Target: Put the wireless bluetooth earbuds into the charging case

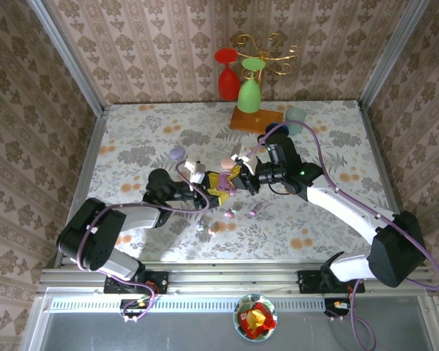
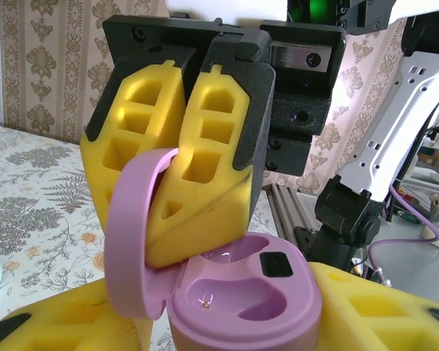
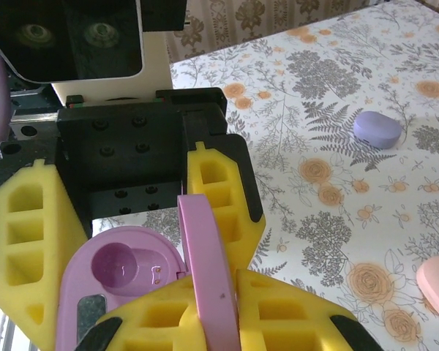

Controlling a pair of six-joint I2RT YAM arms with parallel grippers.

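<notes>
Nearby, earbuds [image 1: 230,213] lie loose; goblets [image 1: 249,91] behind.

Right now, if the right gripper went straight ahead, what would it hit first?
Likely the left gripper, facing it just beyond the open purple charging case whose lid the right gripper pinches; depth is unclear.

At table centre you see the charging case [image 2: 241,300] between the fingers of the left gripper [image 1: 216,184], with its raised lid [image 2: 132,234] between those of the right gripper [image 1: 236,179]. The earbuds [image 1: 230,213] lie on the table [image 1: 132,146] nearer you. A closed case [image 1: 177,153] lies behind, to the left.
</notes>
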